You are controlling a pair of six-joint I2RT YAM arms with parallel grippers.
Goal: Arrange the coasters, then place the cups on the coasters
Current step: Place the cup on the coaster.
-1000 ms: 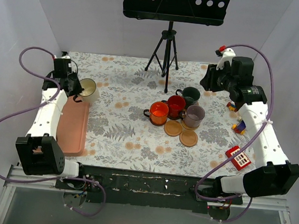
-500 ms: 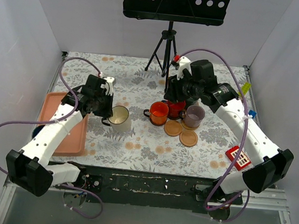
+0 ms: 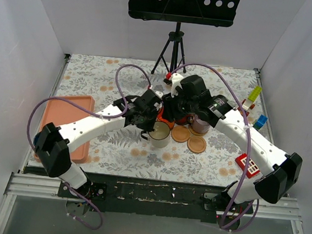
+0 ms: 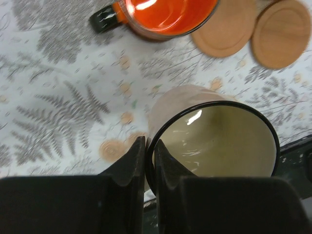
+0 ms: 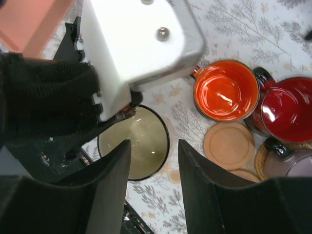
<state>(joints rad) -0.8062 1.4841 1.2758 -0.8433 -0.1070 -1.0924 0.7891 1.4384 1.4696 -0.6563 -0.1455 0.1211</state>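
I've swung the cream cup [image 3: 160,134] over beside the orange cup [image 5: 225,90], left tool [image 4: 145,161] pinching its rim; right tool [image 5: 153,146] above, jaws apart

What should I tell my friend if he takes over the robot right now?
Left gripper: shut on the rim of the cream cup, holding it next to the orange cup.
Right gripper: open and empty, above the cups.
Where things are: the orange cup, red cup and purple-grey cup crowd together in the middle. Two wooden coasters lie bare beside them. The arms hide the rest.
Done: the cream cup is brought over to the middle.
Left: spread the coasters out, put the cream cup on a bare one, then seat the blue cup from the tray.
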